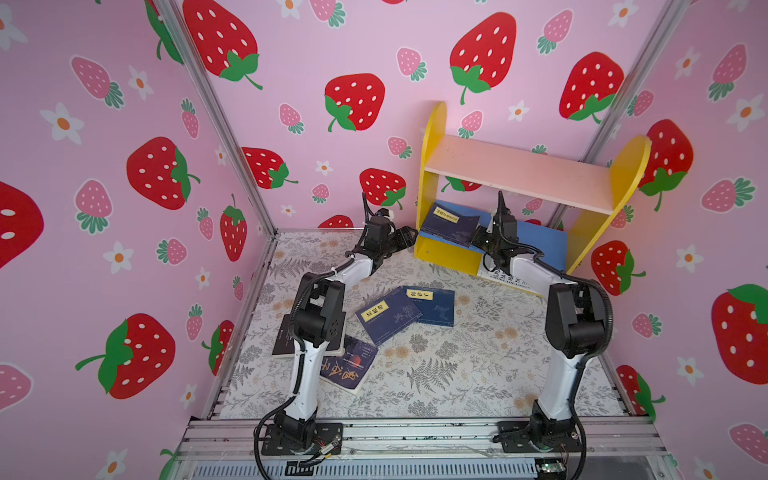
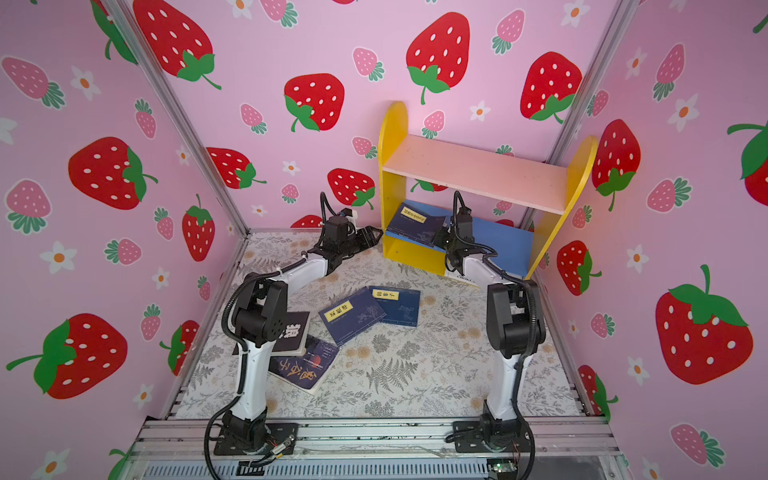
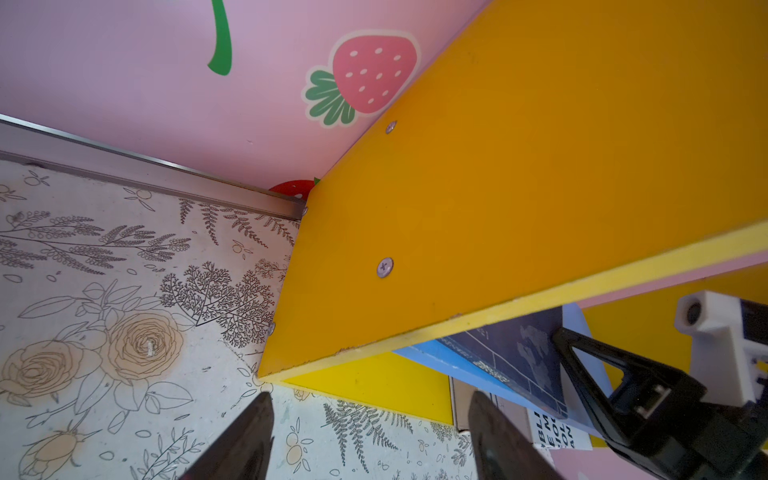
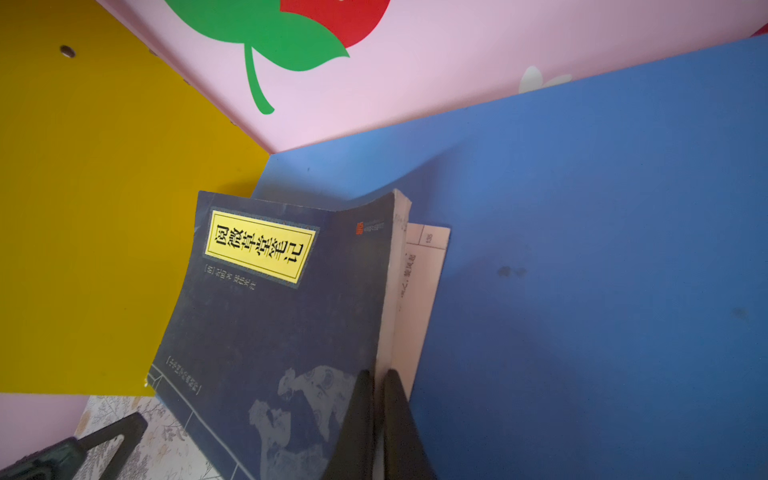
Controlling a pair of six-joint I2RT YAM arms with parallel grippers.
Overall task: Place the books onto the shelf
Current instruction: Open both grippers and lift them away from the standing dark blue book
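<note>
The shelf (image 1: 519, 170) stands at the back right, with yellow side panels (image 3: 498, 187), a pink upper board and a blue lower board (image 4: 582, 208). A navy book with a yellow label (image 4: 282, 316) (image 1: 451, 226) (image 2: 417, 226) leans tilted on the blue board against the left yellow panel. My right gripper (image 4: 376, 382) (image 1: 482, 241) is shut on its page edge; one page splays out. My left gripper (image 3: 370, 399) (image 1: 409, 237) hangs open and empty just outside that panel, well above the table. Two more navy books (image 1: 388, 316) (image 1: 432, 305) lie overlapping mid-table.
A dark book with big orange characters (image 1: 347, 368) lies at the front left, and another dark book (image 2: 295, 332) is partly hidden under the left arm. A white book with black lettering (image 1: 505, 280) lies in the shelf under the blue board, beneath the right arm. Pink strawberry walls enclose the table.
</note>
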